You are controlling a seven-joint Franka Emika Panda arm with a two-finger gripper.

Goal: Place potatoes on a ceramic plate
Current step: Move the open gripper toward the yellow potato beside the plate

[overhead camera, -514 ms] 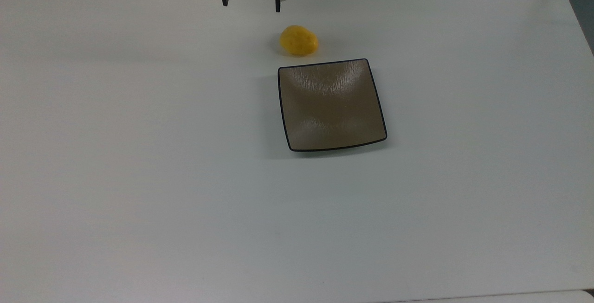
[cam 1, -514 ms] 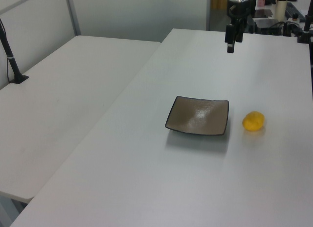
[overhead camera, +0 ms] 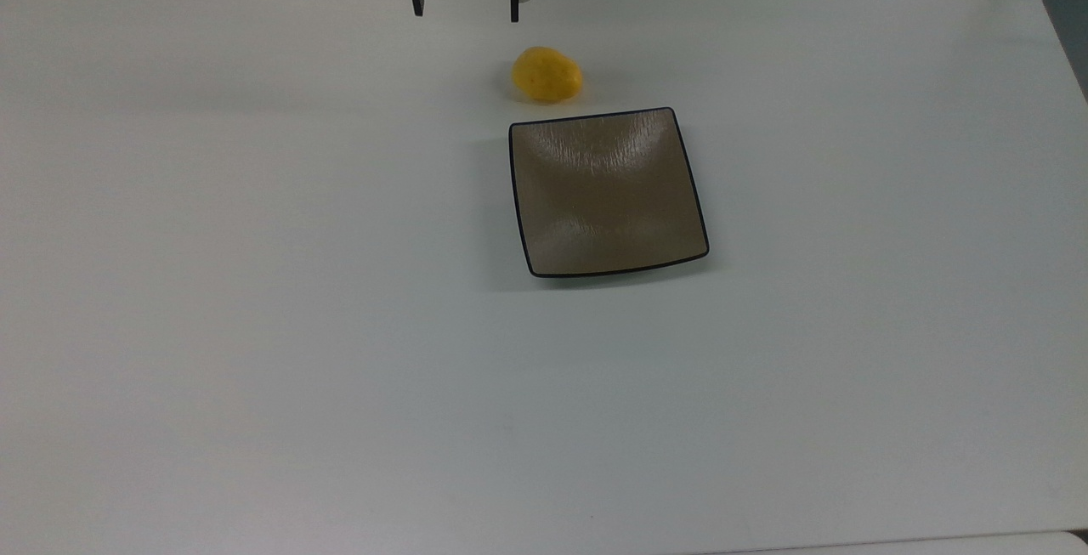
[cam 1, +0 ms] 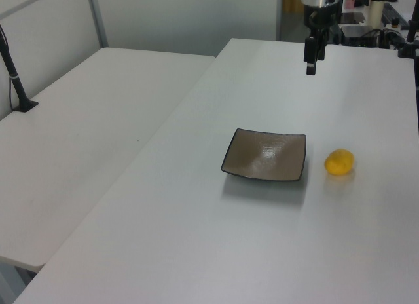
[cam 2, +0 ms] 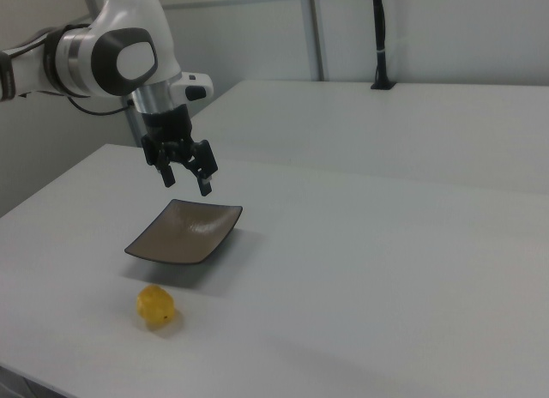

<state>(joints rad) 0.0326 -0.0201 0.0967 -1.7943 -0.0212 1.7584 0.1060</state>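
One yellow potato [overhead camera: 547, 75] lies on the white table [overhead camera: 255, 283], just beyond the far edge of one square plate [overhead camera: 605, 191]; the gripper [overhead camera: 465, 13] hangs farther back, fingers apart.

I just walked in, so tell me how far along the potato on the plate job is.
Nothing is done yet: the potato lies on the table just beyond the ceramic plate, which holds nothing. The gripper hangs open above the table, holding nothing. Grasping, lifting and placing the potato all remain.
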